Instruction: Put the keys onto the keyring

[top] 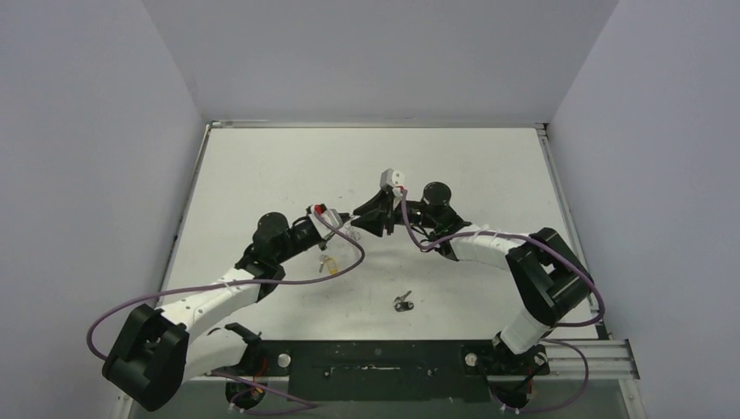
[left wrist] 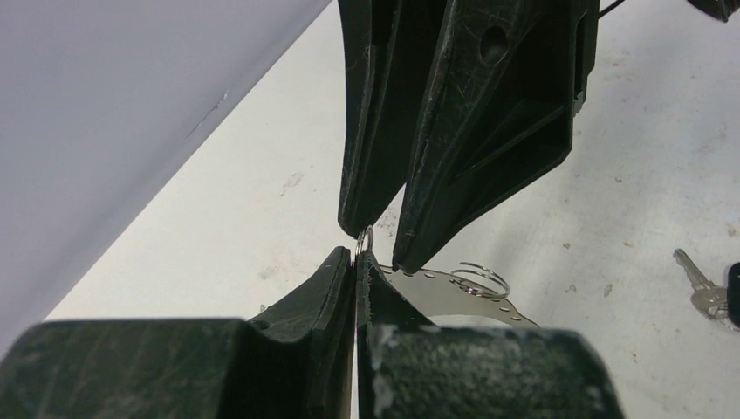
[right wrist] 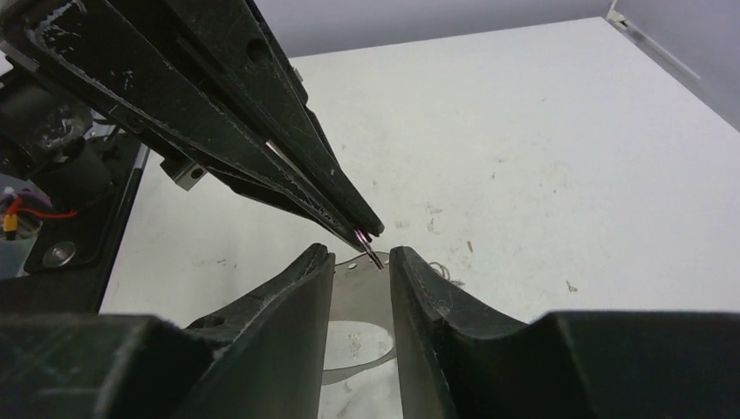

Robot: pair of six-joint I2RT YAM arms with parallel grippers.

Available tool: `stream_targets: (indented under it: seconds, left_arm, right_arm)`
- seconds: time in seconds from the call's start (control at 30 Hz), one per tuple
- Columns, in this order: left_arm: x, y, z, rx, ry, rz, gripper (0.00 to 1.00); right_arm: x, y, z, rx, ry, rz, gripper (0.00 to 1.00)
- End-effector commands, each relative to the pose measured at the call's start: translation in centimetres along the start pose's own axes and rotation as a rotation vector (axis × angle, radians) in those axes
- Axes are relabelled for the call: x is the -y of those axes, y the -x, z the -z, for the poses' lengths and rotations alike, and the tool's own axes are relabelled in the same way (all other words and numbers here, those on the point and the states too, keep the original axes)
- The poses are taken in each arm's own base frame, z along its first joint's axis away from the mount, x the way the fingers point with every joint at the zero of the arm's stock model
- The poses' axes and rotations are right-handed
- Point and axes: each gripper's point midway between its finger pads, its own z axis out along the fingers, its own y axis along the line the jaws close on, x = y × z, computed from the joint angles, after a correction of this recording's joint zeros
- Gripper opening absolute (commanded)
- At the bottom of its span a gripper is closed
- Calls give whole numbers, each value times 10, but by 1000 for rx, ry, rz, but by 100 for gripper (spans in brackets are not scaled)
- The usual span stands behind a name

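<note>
My left gripper (left wrist: pixel 356 255) is shut on a small metal ring (left wrist: pixel 364 237) at the edge of the keyring (left wrist: pixel 476 298), a silvery band with holes held well above the table. My right gripper (right wrist: pixel 360 255) faces it tip to tip, open, with its fingers on either side of that ring (right wrist: pixel 373 251) and not touching it. From above, both grippers (top: pixel 347 229) (top: pixel 365 220) meet at mid-table. A yellow-headed key (top: pixel 329 264) lies below the left gripper. A black-headed key (top: pixel 402 302) lies nearer the front, also visible in the left wrist view (left wrist: pixel 702 284).
A second split ring (left wrist: pixel 484 279) stands up from the keyring's band. Purple cables (top: pixel 349 262) loop off both arms over the table. Grey walls close in the table (top: pixel 262 166) on three sides. The arm bases stand on a dark rail (top: pixel 375 362) at the near edge.
</note>
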Motion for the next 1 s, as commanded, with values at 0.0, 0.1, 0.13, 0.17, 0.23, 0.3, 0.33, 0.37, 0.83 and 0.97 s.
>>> stream_targets:
  seconds: [0.0, 0.1, 0.13, 0.17, 0.23, 0.3, 0.33, 0.37, 0.83, 0.97]
  left_arm:
    - [-1, 10, -6, 4, -45, -51, 0]
    - [2, 10, -9, 8, -67, -56, 0]
    - [2, 10, -9, 10, -74, -60, 0]
    - [3, 11, -10, 13, -80, -61, 0]
    - [5, 13, -11, 18, -98, -64, 0]
    - [7, 13, -13, 19, -112, -65, 0]
    - [8, 13, -13, 20, -119, -66, 0]
    - [9, 15, -14, 25, -130, -69, 0]
    - [24, 16, -13, 23, -227, -96, 0]
    - [26, 16, -13, 24, -236, -96, 0]
  right_arm:
    - [-1, -4, 8, -66, -3, 97, 33]
    - [2, -18, 18, -160, -45, 116, 41]
    - [4, -20, 22, -185, -61, 129, 43]
    - [5, -21, 25, -202, -77, 146, 46]
    - [7, -21, 30, -229, -101, 165, 54]
    - [6, -20, 33, -238, -107, 179, 57]
    - [5, -19, 33, -239, -104, 184, 59]
    - [4, -19, 33, -242, -101, 190, 60]
    - [-1, -9, 28, -309, -8, 358, 59]
    - [-5, -1, 26, -300, 21, 396, 54]
